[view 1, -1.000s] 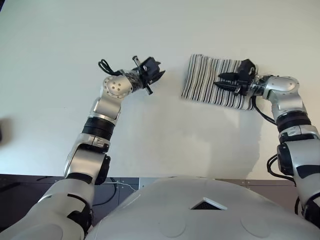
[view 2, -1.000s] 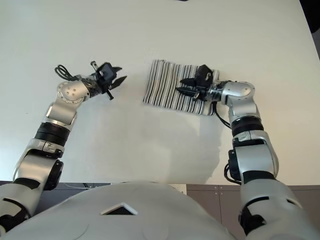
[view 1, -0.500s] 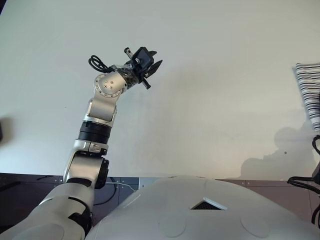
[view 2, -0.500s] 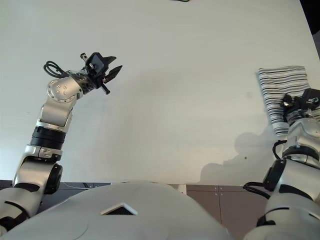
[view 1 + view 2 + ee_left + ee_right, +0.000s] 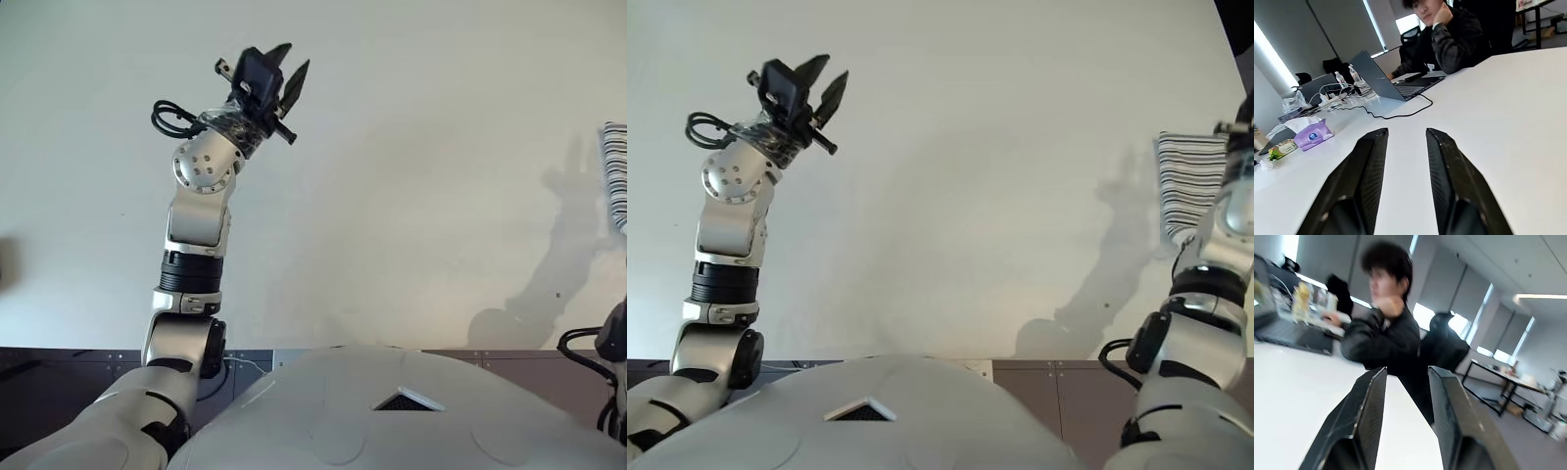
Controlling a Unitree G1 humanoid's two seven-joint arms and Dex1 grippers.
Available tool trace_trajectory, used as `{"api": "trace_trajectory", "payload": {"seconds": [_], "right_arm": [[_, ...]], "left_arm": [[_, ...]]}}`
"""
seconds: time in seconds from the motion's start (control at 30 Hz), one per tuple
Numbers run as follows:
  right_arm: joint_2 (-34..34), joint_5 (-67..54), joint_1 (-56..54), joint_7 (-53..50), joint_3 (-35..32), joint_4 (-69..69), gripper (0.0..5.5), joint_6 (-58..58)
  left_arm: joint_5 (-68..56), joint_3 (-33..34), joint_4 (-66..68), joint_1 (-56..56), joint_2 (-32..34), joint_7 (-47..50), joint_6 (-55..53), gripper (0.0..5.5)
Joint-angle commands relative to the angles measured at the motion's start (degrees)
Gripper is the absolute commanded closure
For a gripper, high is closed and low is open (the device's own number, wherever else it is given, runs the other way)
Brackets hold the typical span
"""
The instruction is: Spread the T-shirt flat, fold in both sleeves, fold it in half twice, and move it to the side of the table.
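Showing a white table (image 5: 392,196) from above the robot's arms. Nearest, on the right: striped T-shirt (image 5: 1190,186), folded into a small packet, lying close to the table's right edge, partly hidden behind the right arm. Looks fully folded and already set to the side. Right gripper (image 5: 1408,369) held clear of the cloth, holding nothing, fingers parted by a moderate gap. Farther out, on the left: left gripper (image 5: 294,59) held high above bare tabletop, well apart from the shirt, likewise holding nothing, fingers parted about as much. Beyond, at the far side of the table: laptop (image 5: 1383,78), trailing cable (image 5: 1396,116), pack of tissues (image 5: 1312,134).

Risks, as a judgement only: could knock the packet with the right forearm or elbow while bringing that arm down, being so close beside it. Could then push the shirt over the edge, or spring the top fold open. Less likely: snagging the cable on a wide left sweep.
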State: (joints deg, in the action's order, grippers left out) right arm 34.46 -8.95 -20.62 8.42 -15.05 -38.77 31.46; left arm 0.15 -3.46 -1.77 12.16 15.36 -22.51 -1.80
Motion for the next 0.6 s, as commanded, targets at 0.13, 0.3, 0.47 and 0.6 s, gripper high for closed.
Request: {"api": "trace_trajectory", "payload": {"seconds": [0.13, 0.3, 0.47, 0.6], "right_arm": [[-25.1, 0.3, 15.2, -5.2, 20.2, 35.9, 3.97, -18.7], [-28.7, 1.6, 17.0, -4.6, 22.1, 38.5, 3.97, -25.8], [-28.9, 2.4, 15.0, -3.8, 20.0, 34.6, 3.97, -25.9], [-29.9, 2.5, 13.0, -3.7, 19.0, 31.7, 3.97, -25.7]], "left_arm": [[-1.7, 2.1, -9.4, -13.0, -10.4, 12.2, -2.3, 4.08], [-0.6, 1.0, -7.8, -14.0, -13.5, 16.1, -1.3, 4.08], [-0.4, 1.0, -3.7, -13.6, -16.1, 19.3, 1.6, 4.08], [-0.6, 0.5, -0.8, -12.7, -18.4, 21.3, 3.2, 4.08]]}}
